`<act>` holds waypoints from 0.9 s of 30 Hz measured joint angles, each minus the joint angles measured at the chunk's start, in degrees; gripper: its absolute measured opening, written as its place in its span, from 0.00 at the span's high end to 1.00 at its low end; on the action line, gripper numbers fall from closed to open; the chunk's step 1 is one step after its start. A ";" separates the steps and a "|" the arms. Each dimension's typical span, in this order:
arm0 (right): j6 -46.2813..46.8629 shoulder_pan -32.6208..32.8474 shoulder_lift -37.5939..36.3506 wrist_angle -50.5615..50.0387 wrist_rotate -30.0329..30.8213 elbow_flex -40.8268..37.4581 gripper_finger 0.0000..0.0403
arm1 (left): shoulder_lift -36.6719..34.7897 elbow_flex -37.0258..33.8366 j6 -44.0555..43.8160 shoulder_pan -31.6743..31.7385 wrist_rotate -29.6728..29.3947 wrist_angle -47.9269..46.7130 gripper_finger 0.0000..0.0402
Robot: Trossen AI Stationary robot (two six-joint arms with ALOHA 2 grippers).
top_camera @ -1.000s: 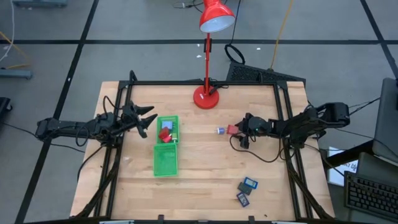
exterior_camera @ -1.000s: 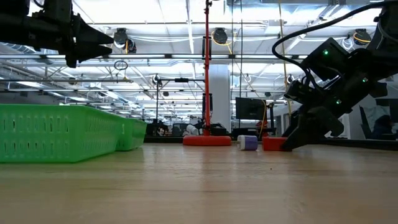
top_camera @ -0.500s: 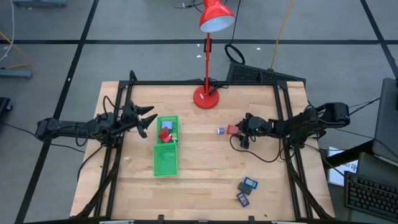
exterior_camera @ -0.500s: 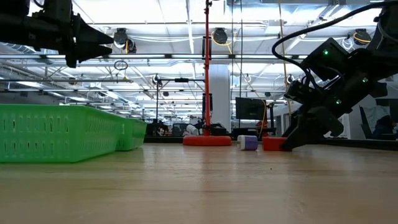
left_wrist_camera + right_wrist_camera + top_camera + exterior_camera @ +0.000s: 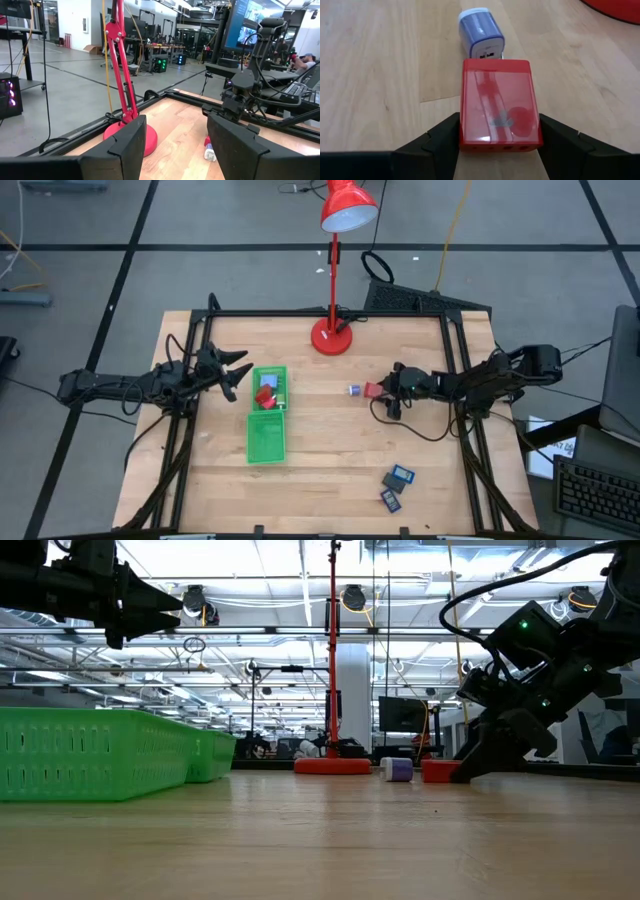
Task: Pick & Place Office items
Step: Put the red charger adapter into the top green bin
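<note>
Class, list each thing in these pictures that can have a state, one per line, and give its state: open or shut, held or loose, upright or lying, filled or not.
Left hand: open, holding nothing, raised beside the tray.
Right hand: fingers either side of the block, on the table.
Red translucent plastic block: lying flat between the right hand's fingers.
Whitish-blue plug-shaped piece: loose, just beyond the block.
Long green plastic tray: far compartment holds red pieces, near one looks unfilled.
Tall red desk lamp: upright.
Two dark blue-faced rectangles: lying loose.
</note>
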 joint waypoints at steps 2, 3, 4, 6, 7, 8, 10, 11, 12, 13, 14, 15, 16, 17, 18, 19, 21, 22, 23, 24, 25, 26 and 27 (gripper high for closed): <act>0.00 0.00 0.00 0.04 -0.09 0.00 0.46 | 0.00 0.00 0.01 -0.02 0.00 0.00 0.47; 0.00 0.00 0.00 0.02 -0.07 0.00 0.46 | 0.00 0.00 0.01 0.00 -0.02 0.00 0.47; 0.00 0.00 0.00 0.04 -0.07 0.00 0.46 | 0.00 0.00 -0.01 -0.02 -0.02 0.00 0.47; 0.00 0.00 0.00 0.04 -0.08 0.01 0.45 | 0.00 0.00 -0.01 0.00 0.00 0.00 0.47; 0.00 0.00 0.00 0.04 -0.09 0.00 0.45 | 0.00 0.00 -0.01 -0.01 0.00 0.00 0.47; 0.00 0.00 0.00 0.04 -0.09 0.00 0.45 | 0.00 0.00 -0.01 -0.01 0.00 0.00 0.47; 0.00 0.00 0.00 0.07 -0.13 0.00 0.45 | 0.00 0.00 -0.01 0.00 0.00 0.00 0.47; 0.00 0.00 0.00 0.07 -0.13 0.00 0.45 | 0.00 0.00 0.00 -0.01 0.00 0.00 0.47; 0.00 0.00 0.00 0.07 -0.14 0.00 0.45 | 0.00 0.00 -0.01 0.00 0.00 0.00 0.47; 0.00 0.01 0.00 0.08 -0.15 0.00 0.46 | 0.00 0.00 -0.01 -0.02 -0.02 0.00 0.47; 0.00 0.00 0.00 0.08 -0.15 0.01 0.46 | 0.00 0.00 0.01 0.00 0.00 0.00 0.47; 0.00 0.00 0.00 0.09 -0.15 0.00 0.46 | 0.00 0.00 -0.01 -0.02 0.00 0.00 0.47; 0.00 0.02 0.00 0.09 -0.15 0.00 0.46 | 0.00 0.00 -0.01 0.00 -0.01 0.00 0.47; 0.00 0.02 0.00 0.09 -0.16 0.01 0.46 | 0.00 0.00 -0.01 0.00 -0.01 0.00 0.47; 0.00 0.02 0.00 0.09 -0.17 0.00 0.45 | 0.00 0.00 -0.01 -0.01 0.00 0.00 0.47; 0.00 0.02 0.00 0.09 -0.17 0.02 0.45 | 0.00 0.00 -0.01 -0.01 -0.01 0.00 0.47; -0.05 0.02 0.00 0.11 -0.17 0.00 0.45 | 0.00 0.00 -0.01 0.00 0.00 0.00 0.47; -0.44 0.02 0.00 0.11 -0.17 0.00 0.45 | 0.00 0.00 -0.01 0.00 0.00 -0.02 0.47; -1.05 0.02 0.00 0.11 -0.15 0.00 0.45 | 0.00 0.00 -0.01 -0.02 -0.02 0.00 0.47; -1.56 0.02 0.00 0.13 -0.11 0.00 0.45 | 0.00 0.00 -0.01 -0.02 -0.02 0.00 0.47; -1.74 0.02 0.00 0.15 -0.09 0.02 0.46 | 0.00 0.00 -0.01 -0.01 0.00 0.00 0.47; -1.77 0.02 0.00 0.19 -0.09 0.00 0.46 | 0.00 0.00 -0.01 0.00 0.00 0.00 0.47; -1.77 0.02 0.00 0.41 -0.09 0.01 0.46 | 0.00 0.00 -0.01 -0.01 -0.01 0.00 0.47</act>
